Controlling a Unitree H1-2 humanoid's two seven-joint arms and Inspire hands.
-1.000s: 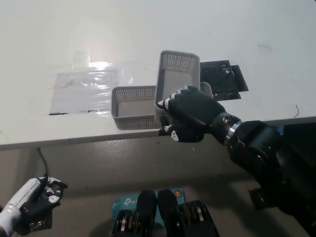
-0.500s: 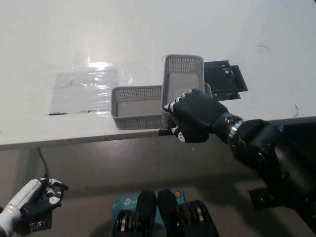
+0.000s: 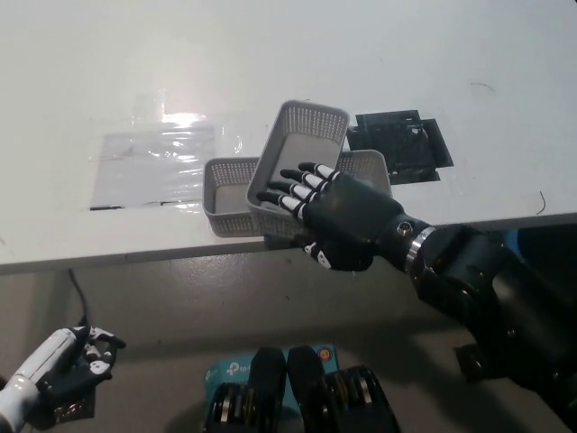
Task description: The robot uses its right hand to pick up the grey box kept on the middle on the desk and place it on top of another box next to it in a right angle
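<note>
Three grey perforated boxes sit near the desk's front edge. The two lower grey boxes lie along the edge. The upper grey box [image 3: 305,137] rests slanted across them, with its far end pointing away and to the right. My black right hand [image 3: 335,213] lies over the upper box's near end. Its fingers [image 3: 290,188] are spread flat into the box's inside and its thumb is below the near wall. My white left hand [image 3: 85,355] hangs low at the lower left, below the desk, holding nothing.
A black flat object [image 3: 402,144] lies on the white desk [image 3: 451,54] just right of the boxes. A clear plastic sheet [image 3: 153,161] lies to their left. Below the desk edge [image 3: 135,254] a teal carton [image 3: 225,370] sits on the floor.
The upper box's near end has swung left, so it now lies slanted across the two lower boxes. My right hand's fingers have opened from a closed hold to spread flat. The left hand has stayed put.
</note>
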